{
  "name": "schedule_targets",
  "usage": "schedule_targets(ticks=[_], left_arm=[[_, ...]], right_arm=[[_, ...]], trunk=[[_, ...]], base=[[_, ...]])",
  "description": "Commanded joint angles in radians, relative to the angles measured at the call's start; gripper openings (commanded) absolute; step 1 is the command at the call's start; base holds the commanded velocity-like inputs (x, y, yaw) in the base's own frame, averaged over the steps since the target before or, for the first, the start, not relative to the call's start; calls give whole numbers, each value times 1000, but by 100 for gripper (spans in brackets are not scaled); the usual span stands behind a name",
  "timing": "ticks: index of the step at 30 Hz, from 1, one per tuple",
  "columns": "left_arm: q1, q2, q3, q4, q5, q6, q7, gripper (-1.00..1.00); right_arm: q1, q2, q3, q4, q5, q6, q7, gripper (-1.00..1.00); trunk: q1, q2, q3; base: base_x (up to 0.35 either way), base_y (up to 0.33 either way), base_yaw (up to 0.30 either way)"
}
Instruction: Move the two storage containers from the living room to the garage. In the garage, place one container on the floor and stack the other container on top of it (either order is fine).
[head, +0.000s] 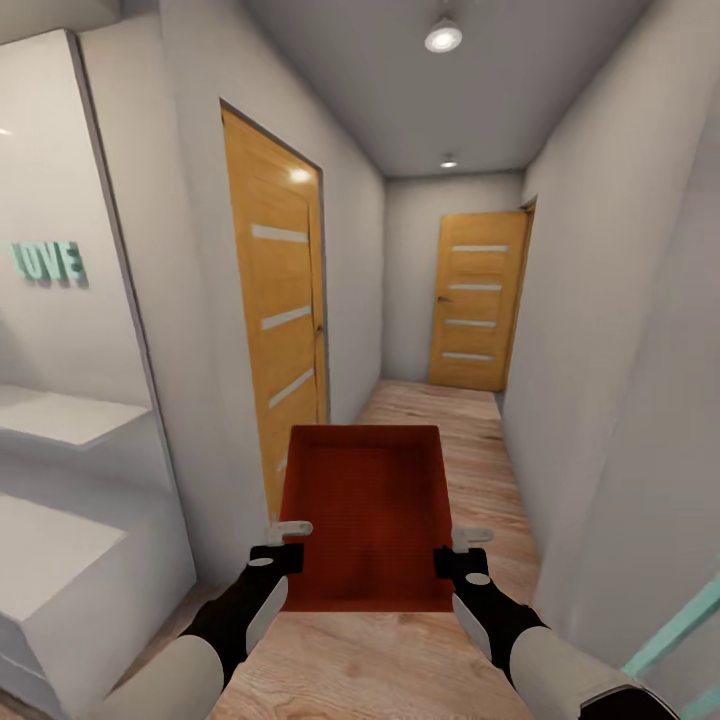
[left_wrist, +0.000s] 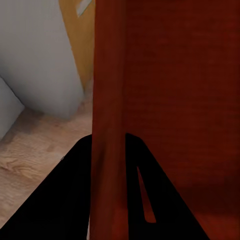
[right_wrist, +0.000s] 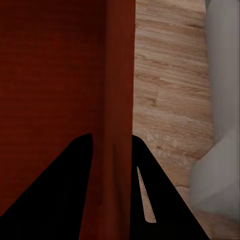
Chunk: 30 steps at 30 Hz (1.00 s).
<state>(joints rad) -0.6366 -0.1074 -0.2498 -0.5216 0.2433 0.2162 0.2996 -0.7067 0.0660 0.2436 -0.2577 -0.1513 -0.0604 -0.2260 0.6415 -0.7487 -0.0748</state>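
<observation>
Since each claw, left claw (head: 284, 541) and right claw (head: 458, 549), is clamped on a side wall, the storage container (head: 366, 515) looks stiff, light and best carried by its rims.

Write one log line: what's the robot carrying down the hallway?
place: hallway, wood floor | carried: one storage container | left gripper: jaws shut on left wall | right gripper: jaws shut on right wall | ahead: open door

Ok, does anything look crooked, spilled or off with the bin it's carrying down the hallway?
Nothing stands out. The storage container sits level and empty between the left gripper and right gripper, each clamped on a side wall. The hallway's wood floor ahead shows no spill, and the left door is shut, the far door open.
</observation>
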Motion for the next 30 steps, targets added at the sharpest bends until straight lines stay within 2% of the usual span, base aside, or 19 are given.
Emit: schedule_targets(ticks=[1,7,30], left_arm=[[-1,0,12,-40,41,-43,25,-100],[0,0,12,-37,41,-38,24,-100],[-1,0,14,-28,42,-37,23,-100]], right_arm=[[-1,20,-20,3,-14,-7,-1,-100],[-1,20,-20,3,-14,-6,-1,-100],[-1,20,-20,3,-14,-9,-1,-100]], trunk=[[0,-1,-2],[0,-1,-2],[0,-1,-2]], base=[[0,0,-287],[201,0,-125],[319,0,-3]])
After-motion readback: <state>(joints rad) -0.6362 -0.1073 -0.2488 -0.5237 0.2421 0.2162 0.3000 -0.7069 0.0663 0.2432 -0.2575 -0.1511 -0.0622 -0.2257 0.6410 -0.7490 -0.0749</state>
